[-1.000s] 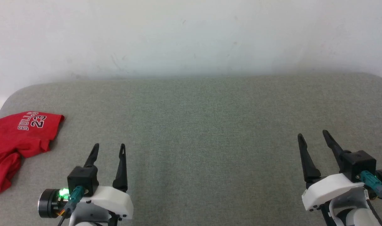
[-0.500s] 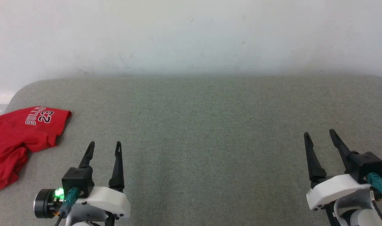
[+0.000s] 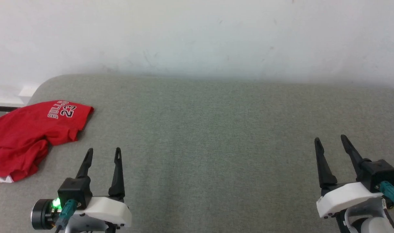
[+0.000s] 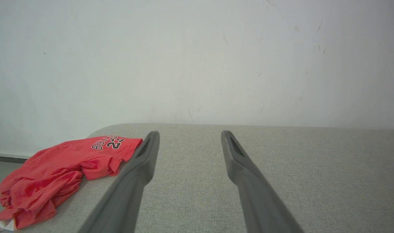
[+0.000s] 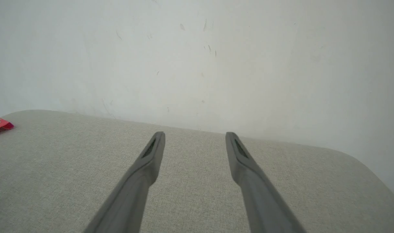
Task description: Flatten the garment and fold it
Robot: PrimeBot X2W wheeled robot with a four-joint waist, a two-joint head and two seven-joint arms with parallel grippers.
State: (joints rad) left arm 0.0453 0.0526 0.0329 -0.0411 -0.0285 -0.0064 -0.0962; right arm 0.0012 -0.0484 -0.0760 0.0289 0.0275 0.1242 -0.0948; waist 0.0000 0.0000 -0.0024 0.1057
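**A:** How do the hands stand?

**B:** The left gripper (image 3: 104, 149) hangs low over the grey cushion (image 3: 216, 129). Its two fingers are spread apart with nothing between them. The right gripper (image 3: 330, 138) is the same at the other end, fingers parted and empty.

**A:** And the thing to fold?

**B:** The red shorts (image 3: 35, 132) lie crumpled at the cushion's left end, by the corner near the wall (image 3: 197, 32). They sit ahead of the left gripper and off to its left, near but not touching. The right gripper is well apart from them, with nearly the whole cushion between.

**A:** Which way do they run?

**B:** On a slant. The corner with the lettering (image 3: 61, 110) points towards the wall and inward. The bunched end with the white band (image 3: 2, 179) lies nearer the robot, at the outer edge. I can't tell whether that end hangs over the edge.

**A:** So who goes first?

**B:** The left arm, I'd say, as it's much the nearer. It needs to swing left and forward. Before both can pull them flat, either the right crosses over or the shorts get dragged to the middle.

**A:** Progress?

**B:** Nothing flattened yet, by the look of it.
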